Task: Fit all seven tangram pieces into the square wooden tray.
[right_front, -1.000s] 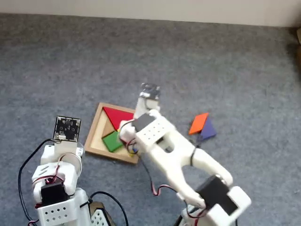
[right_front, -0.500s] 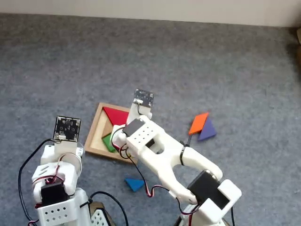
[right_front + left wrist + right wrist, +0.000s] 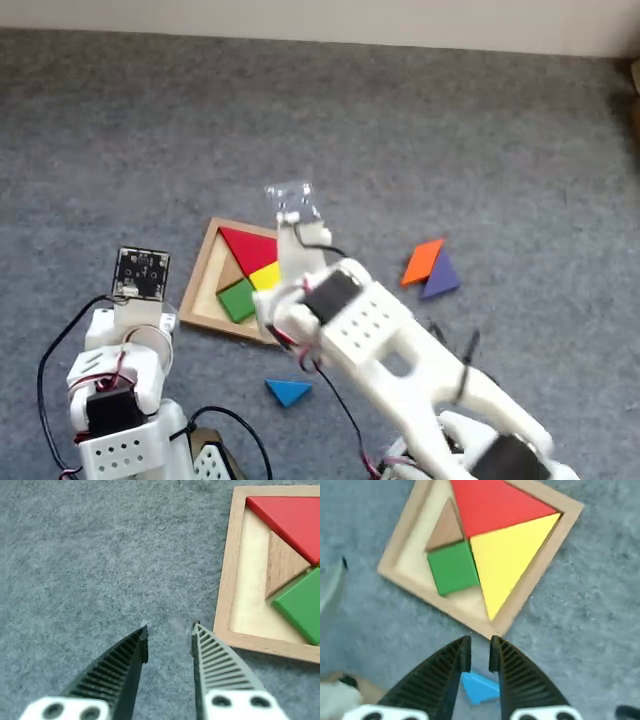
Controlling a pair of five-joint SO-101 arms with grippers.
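The square wooden tray (image 3: 196, 290) lies on the grey, carpet-like worktop (image 3: 480, 140), in front of the two arms. Four of its places are filled. The red triangle (image 3: 500, 505) fills one corner, and the yellow triangle (image 3: 510, 560) lies along one of its short sides. The green square (image 3: 452, 567) touches the yellow triangle. The brown triangle (image 3: 447, 530) sits between the red triangle and the green square; it seems to be a wood-coloured piece, but I cannot be fully sure. A pale strip of the tray floor is bare along two walls.

Three pieces are outside the tray. The blue triangle (image 3: 288, 390) lies flat on the worktop near the tray's closest corner. The orange parallelogram (image 3: 423, 260) and the purple triangle (image 3: 441, 277) touch each other, well apart from the tray on its other side.

The right hand (image 3: 478, 652) hangs above the worktop just off the tray's corner, between the tray and the blue triangle. Its fingers are only slightly apart and pinch nothing. The left hand (image 3: 170, 630) is low over the worktop just beside the tray's rim, with fingers spread and nothing between them.
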